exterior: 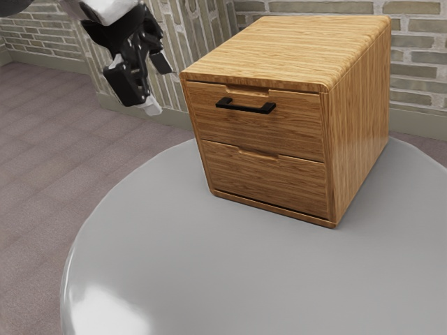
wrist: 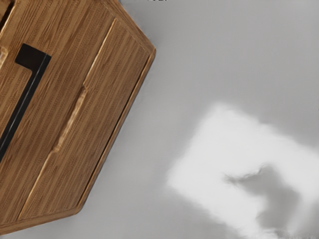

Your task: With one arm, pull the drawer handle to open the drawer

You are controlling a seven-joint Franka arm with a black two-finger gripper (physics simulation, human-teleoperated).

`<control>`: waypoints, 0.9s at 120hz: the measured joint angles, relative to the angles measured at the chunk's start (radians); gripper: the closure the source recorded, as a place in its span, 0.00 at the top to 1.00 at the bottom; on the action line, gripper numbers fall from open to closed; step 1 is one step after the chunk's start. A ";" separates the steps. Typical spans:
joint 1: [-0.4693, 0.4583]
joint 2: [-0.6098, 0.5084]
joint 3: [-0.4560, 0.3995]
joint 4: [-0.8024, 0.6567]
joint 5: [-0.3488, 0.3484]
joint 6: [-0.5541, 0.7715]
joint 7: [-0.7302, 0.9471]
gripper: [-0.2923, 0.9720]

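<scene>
Item: cabinet (exterior: 293, 49), light striped wood, two drawers in its front. It stands upright on a table (exterior: 209, 279), toward the far side and the exterior view's right.

Item: top drawer (exterior: 279, 129). It sits flush with the cabinet front, with no gap showing; closed.

Item: handle (exterior: 245, 107), a black bar. It is mounted level, high on the top drawer and about midway along its width in the exterior view. Nothing touches it.

Item: lower drawer (exterior: 269, 178), with a shallow recess at its upper edge and no bar. It is flush and closed.

Item: gripper (exterior: 156, 85), black, one fingertip pale. It hangs in the air at the exterior view's upper left, near the cabinet's top front corner and apart from it. It is about level with the handle and to its left. The fingers are spread and hold nothing.

Item: table, round, smooth grey.

Wrist view: the cabinet (wrist: 60, 149) front appears at a slant, with the handle (wrist: 25, 99) on the top drawer (wrist: 50, 89) and the lower drawer (wrist: 99, 124) beside it. The grey table (wrist: 239, 59) carries a bright patch (wrist: 234, 149) with a dark shadow (wrist: 269, 184) in it.

Surroundings: brick wall (exterior: 419, 63) behind the cabinet; brownish floor (exterior: 42, 139) beyond the table.
</scene>
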 joint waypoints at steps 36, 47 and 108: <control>-0.155 0.091 -0.015 0.026 0.112 0.149 0.180 0.75; -0.090 0.122 -0.016 0.054 0.119 0.180 0.220 0.75; -0.031 0.164 -0.016 0.052 0.203 0.243 0.355 0.75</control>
